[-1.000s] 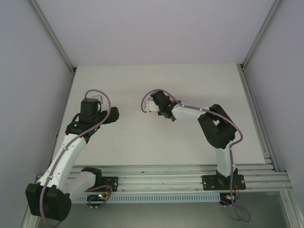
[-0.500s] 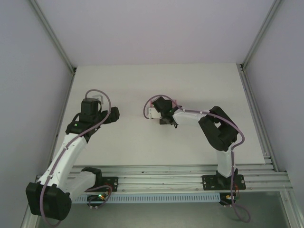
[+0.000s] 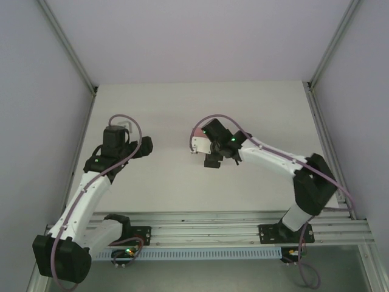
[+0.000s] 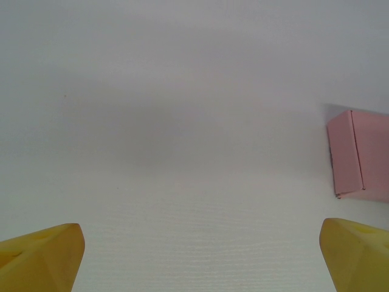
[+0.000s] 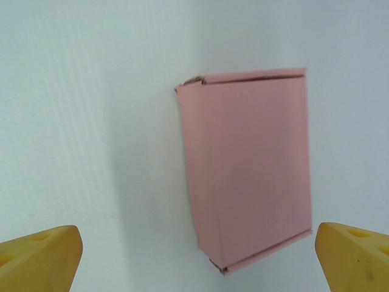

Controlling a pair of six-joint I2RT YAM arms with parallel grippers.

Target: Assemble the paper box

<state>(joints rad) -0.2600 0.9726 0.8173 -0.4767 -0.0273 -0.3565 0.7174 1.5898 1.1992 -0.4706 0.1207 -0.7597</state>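
Two robot arms reach over a white table (image 3: 261, 103), seen from above. The paper box (image 5: 249, 164) lies flat on the tabletop. It is a small, closed, rectangular box of pale pink card.

In the overhead view the right arm stretches in from the right of the box, and its black wrist hangs over it. The wrist hides most of the box, leaving a pale pink patch visible at the wrist's left side.

The right wrist camera looks down on the box. The box's long sides run away from the camera, and an edge runs lengthwise between its top face and its left side. Folded edges show at the far and near short ends, and the far left corner looks slightly ragged. A soft shadow falls on the table to the left of the box.

The right gripper (image 5: 197, 261) is spread wide. Its two yellow fingertips (image 5: 39, 258) sit in the lower corners of that view, one on each side of the box's near end. Neither fingertip touches the card, and the gripper holds nothing.

The left arm stands well to the left of the box. In the left wrist view the box sits at the right edge, partly cut off by the frame. The left gripper (image 4: 200, 261) is also spread wide, with yellow fingertips (image 4: 42, 258) in the lower corners. Bare table lies between them, apart from the box. This gripper holds nothing either.
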